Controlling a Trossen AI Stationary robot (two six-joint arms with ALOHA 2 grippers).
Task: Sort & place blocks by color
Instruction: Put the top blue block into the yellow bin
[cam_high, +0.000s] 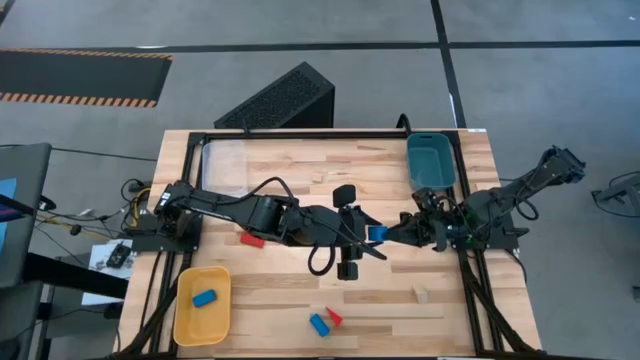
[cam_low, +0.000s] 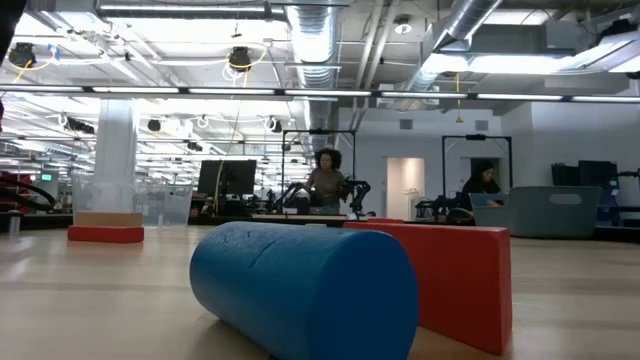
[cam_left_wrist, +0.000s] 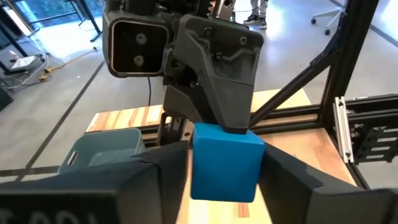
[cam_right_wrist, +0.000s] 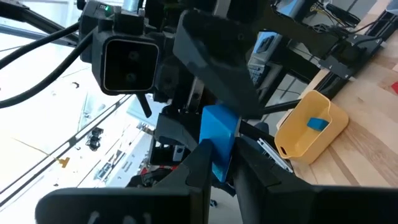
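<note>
passing a blue block mid-table

meeting above the middle of the table, two dark arms share one blue block (cam_high: 376, 233). going left to right in the high view: a yellow tray (cam_high: 184, 318) sits at the near left with a blue piece (cam_high: 205, 297) in it; a red block (cam_high: 252, 239) lies left of centre; a blue cylinder (cam_high: 319, 324) and a red wedge (cam_high: 334, 317) lie touching at the near middle; a pale wooden block (cam_high: 421, 294) rests near right; a teal tray (cam_high: 432, 160) stands at the far right.

the left gripper (cam_left_wrist: 225, 177) has its fingers on either side of the block, though whether they press it cannot be told. the right gripper (cam_right_wrist: 219, 163) pinches the same block narrowly between its fingers.

this looks like a handover, likely toward the yellow tray where blue already lies. done well, the receiving fingers should close squarely on flat faces before the other fingers let go, and both arms should hold level so the block does not twist or drop.

no brand, label or writing can be read.
</note>
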